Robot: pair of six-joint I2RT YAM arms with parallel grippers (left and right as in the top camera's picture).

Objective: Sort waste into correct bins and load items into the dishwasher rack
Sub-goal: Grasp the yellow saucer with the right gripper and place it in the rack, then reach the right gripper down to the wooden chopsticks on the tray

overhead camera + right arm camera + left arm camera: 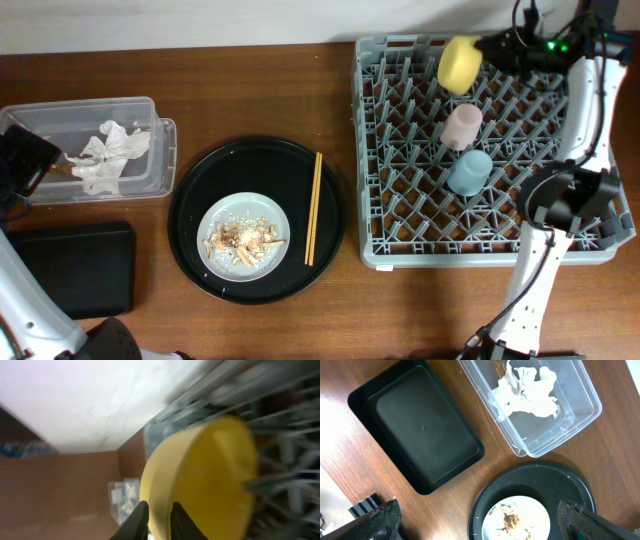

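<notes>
Right arm stretched across dishwasher rack (400, 210), forearm pointing left. Right hand (487, 48) pinches rim of yellow bowl (459, 64), which is tipped on edge at far side of rack. Left hand (25, 162) hangs over left end of clear box (165, 150), fingers (380, 520) spread wide, holding nothing.

We see the grey plastic pegged rack (366, 150) at right, the round black tray (190, 215) centre, bearing the grey-white plate (213, 228) and wooden chopsticks (313, 208), the clear plastic box (150, 176) upper left, the flat black rectangular tray (75, 268) below it.
</notes>
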